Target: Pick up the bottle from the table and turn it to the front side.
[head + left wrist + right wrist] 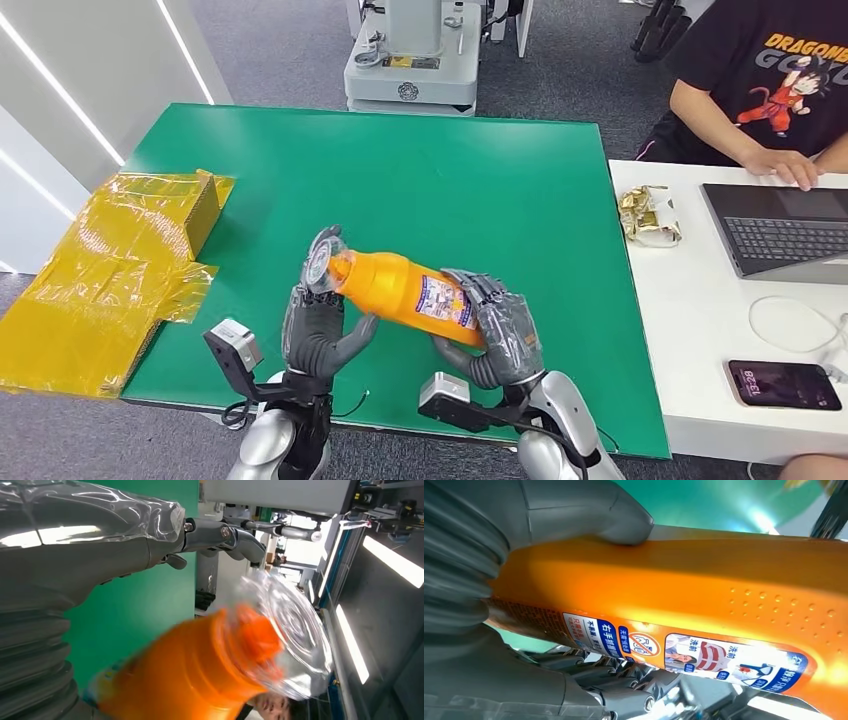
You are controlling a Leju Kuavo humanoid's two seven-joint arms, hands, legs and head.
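I have the orange bottle [405, 290] lifted above the green table [500, 180], right hand [500, 330] wrapped around its base, left hand [318, 325] open beside the neck (smooth plastic, probably slippery), so I grip the stiff body.

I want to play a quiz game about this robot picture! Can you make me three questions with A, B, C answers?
1. Where is the orange bottle?
A. Lying on the laptop
B. Held above the green table
C. On the floor

2. What colour is the crinkly wrapping beside the table?
A. Yellow
B. Blue
C. Pink

3. How is the bottle held?
A. By nobody
B. By one hand
C. By both hands

Answers:
1 B: it sits off the tabletop.
2 A: the wrapping is yellow.
3 B: the left hand is only near the cap, and the right hand is at the labelled end.
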